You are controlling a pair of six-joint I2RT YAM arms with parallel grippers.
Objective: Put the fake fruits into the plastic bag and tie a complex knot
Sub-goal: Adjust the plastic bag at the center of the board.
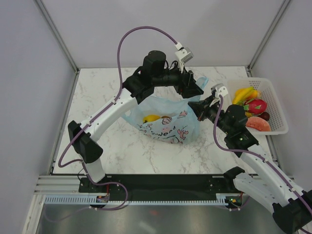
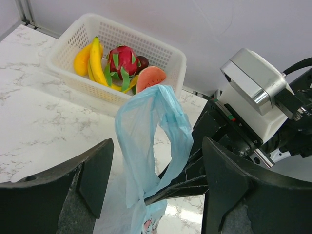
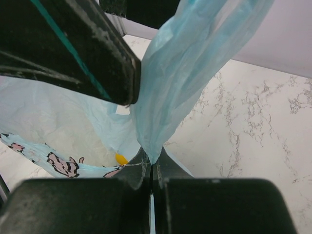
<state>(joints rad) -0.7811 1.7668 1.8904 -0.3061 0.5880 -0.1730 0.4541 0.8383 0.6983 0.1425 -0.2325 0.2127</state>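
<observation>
Holding plastic bag (image 2: 146,126) handle clamped in right gripper (image 3: 151,168); left gripper (image 2: 156,170) open astride it. Close next, likely knot prep.

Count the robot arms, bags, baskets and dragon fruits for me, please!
Robot arms: 2, left arm and right arm
plastic bag: 1
white basket: 1
dragon fruit: 1
Total: 5

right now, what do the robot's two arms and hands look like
The left arm and right arm both have white links and bulky black joints, with a purple cable running along each. The left hand and right hand are black with two broad fingers, and each wrist carries a white-and-silver camera box.
</observation>
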